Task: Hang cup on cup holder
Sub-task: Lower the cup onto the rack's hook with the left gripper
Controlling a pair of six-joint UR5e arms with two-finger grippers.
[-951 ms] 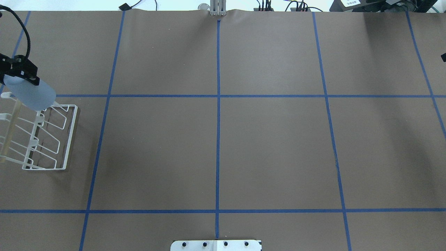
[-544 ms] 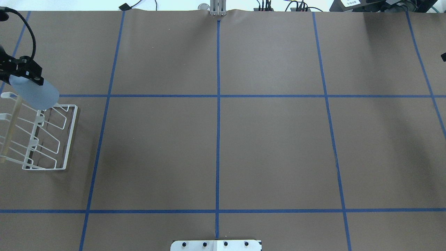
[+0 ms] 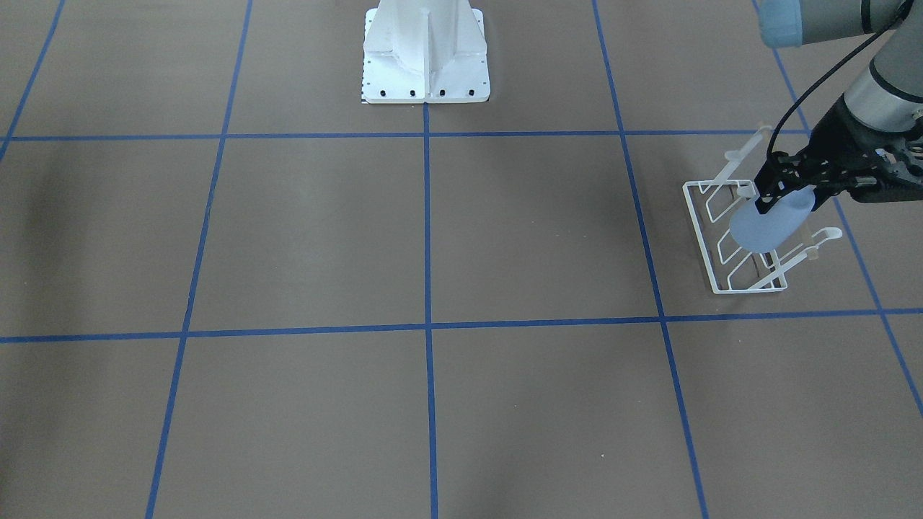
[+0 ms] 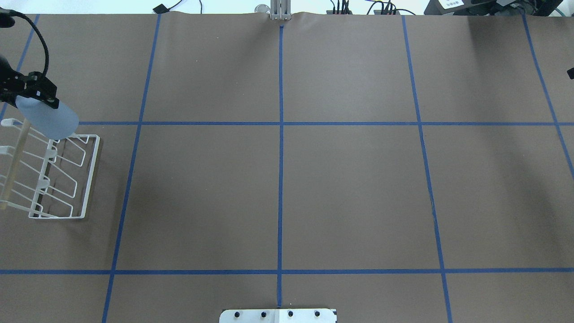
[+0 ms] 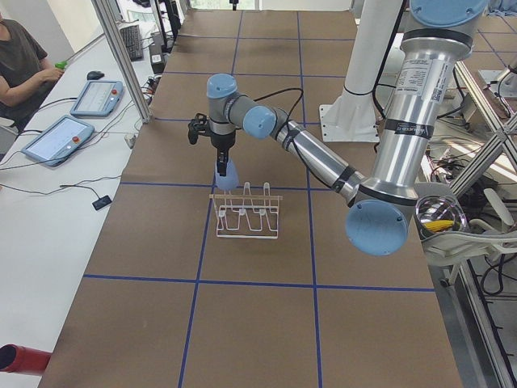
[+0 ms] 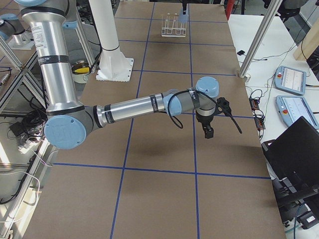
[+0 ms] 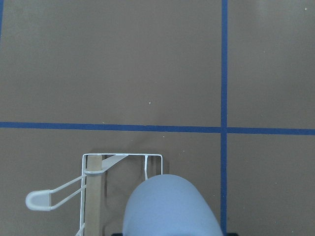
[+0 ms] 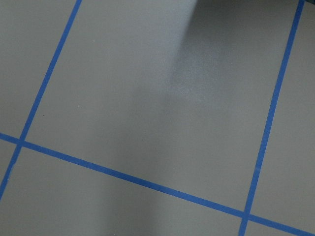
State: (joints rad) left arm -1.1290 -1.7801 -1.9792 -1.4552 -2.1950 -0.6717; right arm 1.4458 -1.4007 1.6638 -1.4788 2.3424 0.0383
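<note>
- The cup [image 4: 47, 119] is held off the counter [image 4: 350, 188] by the left gripper [image 4: 33, 96]; the gripper's fingers are clamped on the narrower end of the light-blue tumbler, as is seen in the front-facing view [image 3: 786, 194].
- The cup [image 3: 768, 223] is carried tilted, with its wider end lowest and turned toward the cup holder [image 4: 92, 175]; in the left wrist view its rounded side [image 7: 170, 206] fills the bottom of the picture.
- The cup holder [image 3: 696, 223] is set close to the counter's left edge, roughly midway between the robot's edge and the operators' edge; its rectangular white wire base lies flat on the brown paper.
- A tan wooden rod [image 4: 13, 166] is carried along the top of the rack, on the side nearest the left edge; slanted wire prongs with rounded tips are seen along it.
- The cup [image 5: 227, 174] is placed over the rack's end that is nearer the operators' edge, above the last prong there; whether prong and cup are touching cannot be made out from these views.
- The right gripper [image 6: 207, 132] is held above the counter near its right edge, well apart from the rack; it is pointed downward, and whether its fingers are apart or together cannot be told.
- The counter is divided into rectangles by blue tape lines [image 4: 280, 179]; the robot's white base plate [image 3: 425, 50] is bolted at the middle of the robot's edge.
</note>
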